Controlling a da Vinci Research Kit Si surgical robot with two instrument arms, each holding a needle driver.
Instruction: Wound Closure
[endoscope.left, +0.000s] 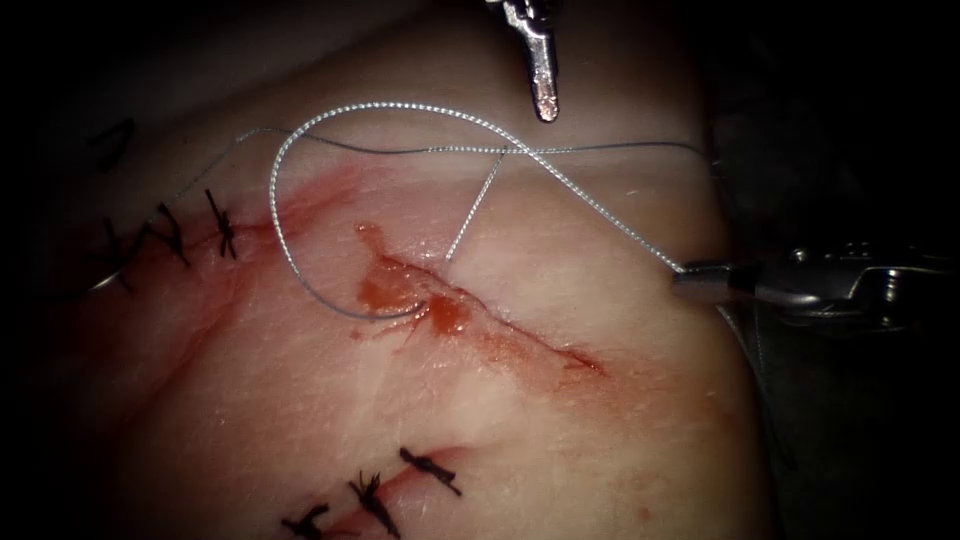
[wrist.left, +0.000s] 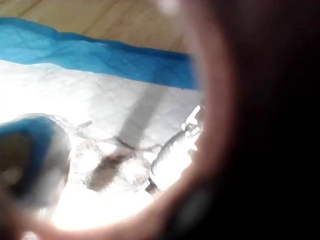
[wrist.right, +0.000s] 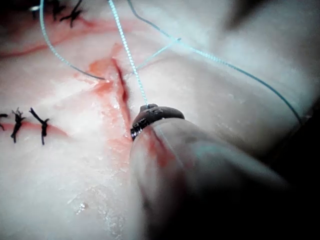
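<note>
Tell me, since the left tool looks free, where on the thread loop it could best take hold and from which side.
Probably the loop's top arc of the thread, just below the left tool, coming from above. There the thread lies apart from the cut. The right tool holds the thread at the cut's right.

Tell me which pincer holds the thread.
The right pincer, entering from the right edge, is shut on the thread right of the cut. The left pincer, at the top, holds nothing.
</note>
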